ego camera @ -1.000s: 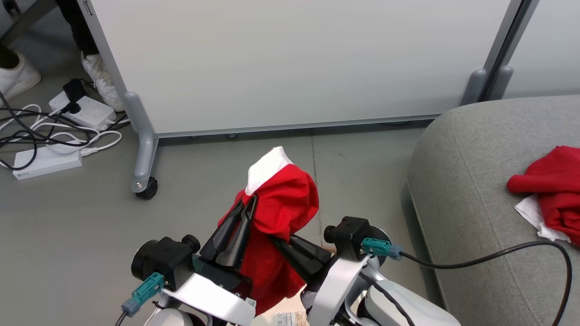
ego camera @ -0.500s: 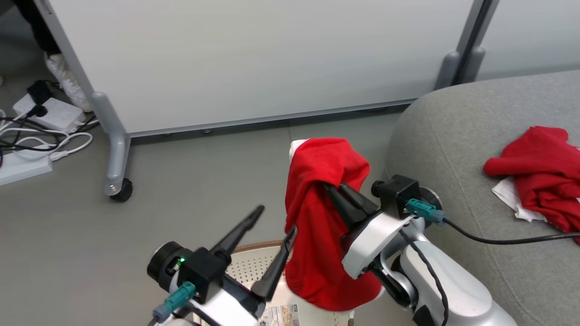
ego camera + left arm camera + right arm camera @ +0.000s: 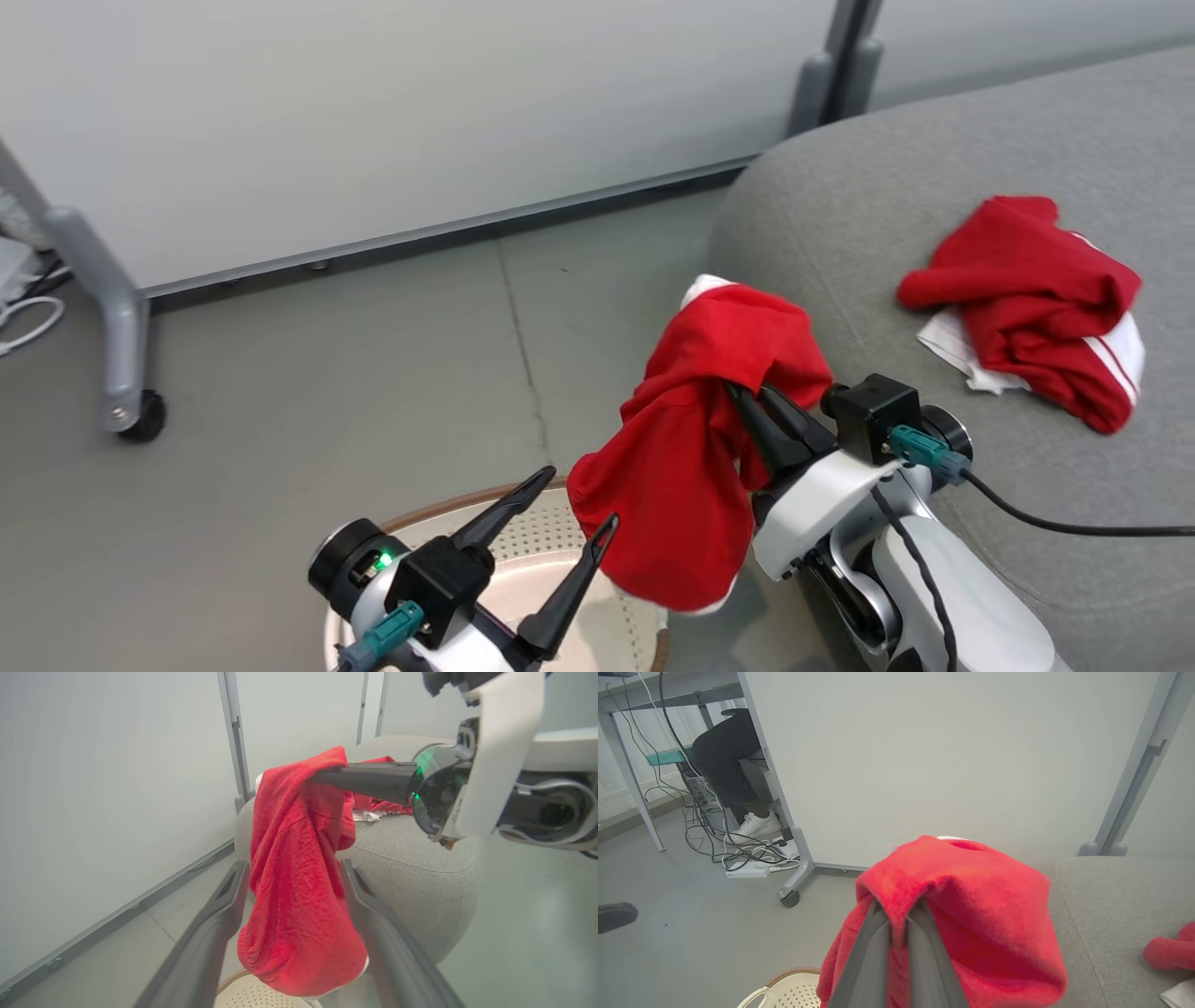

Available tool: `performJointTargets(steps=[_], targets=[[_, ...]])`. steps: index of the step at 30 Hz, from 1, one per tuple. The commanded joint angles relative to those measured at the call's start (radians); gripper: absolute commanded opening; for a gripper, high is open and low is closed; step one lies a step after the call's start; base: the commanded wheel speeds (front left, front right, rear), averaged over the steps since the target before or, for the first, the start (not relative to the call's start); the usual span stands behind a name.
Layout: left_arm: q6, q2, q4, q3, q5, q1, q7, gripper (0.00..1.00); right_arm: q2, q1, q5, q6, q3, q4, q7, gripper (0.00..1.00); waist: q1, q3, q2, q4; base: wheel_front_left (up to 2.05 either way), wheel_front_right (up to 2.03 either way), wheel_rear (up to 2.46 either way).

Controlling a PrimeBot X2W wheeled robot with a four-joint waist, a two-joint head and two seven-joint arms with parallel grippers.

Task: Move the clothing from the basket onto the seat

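Observation:
A bright red piece of clothing [image 3: 686,457] hangs in the air from my right gripper [image 3: 739,394], which is shut on its upper folds, beside the near edge of the grey seat [image 3: 840,215]. In the right wrist view the shut fingers [image 3: 873,952] bite into the red cloth [image 3: 985,914]. My left gripper [image 3: 581,495] stands open and holds nothing, over the cream basket [image 3: 439,504], left of the hanging cloth. The left wrist view shows the cloth [image 3: 294,896] beyond its spread fingers [image 3: 210,933]. A second red garment with white trim [image 3: 1027,299] lies crumpled on the seat.
A pale divider panel [image 3: 373,121] on a grey castor leg [image 3: 131,411] stands behind. Cables and power strips [image 3: 752,858] lie on the floor to the left, with a person's white shoe [image 3: 759,823] by them. Grey floor lies between panel and basket.
My left gripper has opened and let go of the red cloth, then dropped back over the basket. The right gripper has carried the cloth rightward to the seat. The head camera has turned right.

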Motion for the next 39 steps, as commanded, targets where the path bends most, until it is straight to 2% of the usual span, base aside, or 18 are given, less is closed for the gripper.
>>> performJointTargets(steps=[1, 14, 25, 31, 39], targets=[[0.002, 0.008, -0.006, 0.005, 0.006, -0.01, -0.001, 1.0, -0.004, 0.016, -0.005, 0.001, -0.011, -0.015, 0.006, 0.0, 0.0, 0.025, -0.0001, -0.046, 0.0, 0.0, 0.0], [-0.005, 0.062, -0.061, -0.001, 0.026, -0.039, 0.032, 1.0, -0.004, 0.052, -0.049, 0.001, -0.086, -0.103, 0.021, 0.0, 0.0, 0.107, -0.0001, -0.231, 0.0, 0.0, 0.0], [-0.006, 0.103, -0.106, 0.009, 0.037, -0.07, 0.06, 1.0, -0.005, 0.037, -0.005, 0.001, -0.182, -0.159, -0.006, 0.0, 0.0, 0.171, -0.0001, -0.298, 0.0, 0.0, 0.0], [-0.012, 0.129, -0.146, 0.021, 0.046, -0.101, 0.076, 1.0, -0.004, -0.111, 0.017, 0.001, -0.279, -0.152, -0.028, 0.0, 0.0, 0.215, -0.0001, -0.305, 0.0, 0.0, 0.0], [-0.033, 0.171, -0.204, 0.037, 0.073, -0.171, 0.082, 1.0, -0.004, -0.439, -0.024, 0.001, -0.457, -0.053, -0.054, 0.0, 0.0, 0.306, -0.0001, -0.26, 0.0, 0.0, 0.0]])
